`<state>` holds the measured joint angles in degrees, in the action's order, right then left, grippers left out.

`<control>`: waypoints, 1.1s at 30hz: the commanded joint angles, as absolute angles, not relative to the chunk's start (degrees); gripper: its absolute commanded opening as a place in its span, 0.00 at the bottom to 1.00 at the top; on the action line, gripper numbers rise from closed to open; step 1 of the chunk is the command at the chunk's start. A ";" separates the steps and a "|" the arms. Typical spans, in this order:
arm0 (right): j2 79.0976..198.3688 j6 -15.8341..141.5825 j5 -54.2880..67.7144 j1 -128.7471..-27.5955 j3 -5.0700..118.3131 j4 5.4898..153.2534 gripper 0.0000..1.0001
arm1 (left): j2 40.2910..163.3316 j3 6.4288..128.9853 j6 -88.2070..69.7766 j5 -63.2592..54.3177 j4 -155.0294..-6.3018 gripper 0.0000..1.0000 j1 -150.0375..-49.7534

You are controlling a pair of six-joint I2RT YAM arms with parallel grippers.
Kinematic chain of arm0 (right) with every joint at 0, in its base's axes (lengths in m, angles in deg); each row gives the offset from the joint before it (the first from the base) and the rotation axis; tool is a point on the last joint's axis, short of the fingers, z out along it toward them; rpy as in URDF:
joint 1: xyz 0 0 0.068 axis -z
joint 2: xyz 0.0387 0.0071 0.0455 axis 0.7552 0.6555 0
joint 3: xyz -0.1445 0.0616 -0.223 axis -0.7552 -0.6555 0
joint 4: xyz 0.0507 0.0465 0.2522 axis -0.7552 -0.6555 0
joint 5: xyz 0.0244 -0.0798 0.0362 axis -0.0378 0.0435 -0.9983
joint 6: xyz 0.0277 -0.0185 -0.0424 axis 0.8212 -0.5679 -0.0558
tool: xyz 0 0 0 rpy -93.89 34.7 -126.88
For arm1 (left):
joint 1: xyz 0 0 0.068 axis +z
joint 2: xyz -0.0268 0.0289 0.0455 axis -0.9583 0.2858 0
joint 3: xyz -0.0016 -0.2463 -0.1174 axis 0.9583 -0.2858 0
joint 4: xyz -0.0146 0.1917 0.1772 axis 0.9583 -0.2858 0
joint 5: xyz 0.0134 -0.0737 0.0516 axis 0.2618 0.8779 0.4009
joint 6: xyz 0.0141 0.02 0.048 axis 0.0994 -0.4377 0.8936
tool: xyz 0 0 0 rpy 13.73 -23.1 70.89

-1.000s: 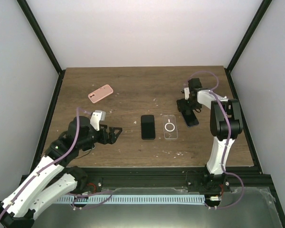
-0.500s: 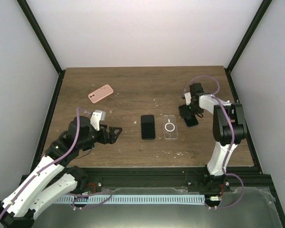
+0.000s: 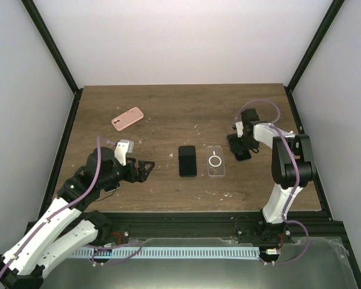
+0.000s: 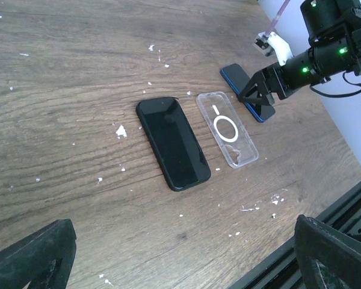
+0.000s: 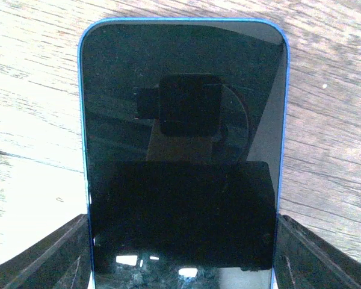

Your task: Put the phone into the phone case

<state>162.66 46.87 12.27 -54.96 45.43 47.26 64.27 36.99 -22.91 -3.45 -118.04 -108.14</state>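
On the bench (image 3: pixel 168 114), the clear case (image 3: pixel 215 161) lies empty; fitting is outstanding. Right gripper (image 3: pixel 240 147) jaws clamp the blue phone (image 5: pixel 183 150); left gripper (image 3: pixel 147 170) jaws spread, empty.

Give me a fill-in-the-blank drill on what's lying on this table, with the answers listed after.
1. The clear case has a white ___ printed on it.
2. In the top view, the black phone lies just ___ of the clear case.
3. The right gripper clamps a second phone whose rim is ___.
4. The far-left item is ___ in colour.

Missing words: ring; left; blue; pink.
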 commanded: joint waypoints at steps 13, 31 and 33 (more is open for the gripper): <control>163.24 59.95 13.61 -58.69 44.56 43.72 0.67 | 62.99 37.10 -22.77 -4.18 -117.96 1.00 -107.92; 150.23 69.94 11.71 -64.96 41.63 41.62 0.58 | 61.48 37.02 -22.86 -4.12 -117.84 1.00 -107.93; 149.20 71.24 11.72 -66.41 41.27 41.71 0.59 | 61.30 36.99 -22.86 -4.15 -117.84 1.00 -107.92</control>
<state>152.70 67.61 12.75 -64.33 41.41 41.05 62.00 36.99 -22.93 -3.67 -118.04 -108.14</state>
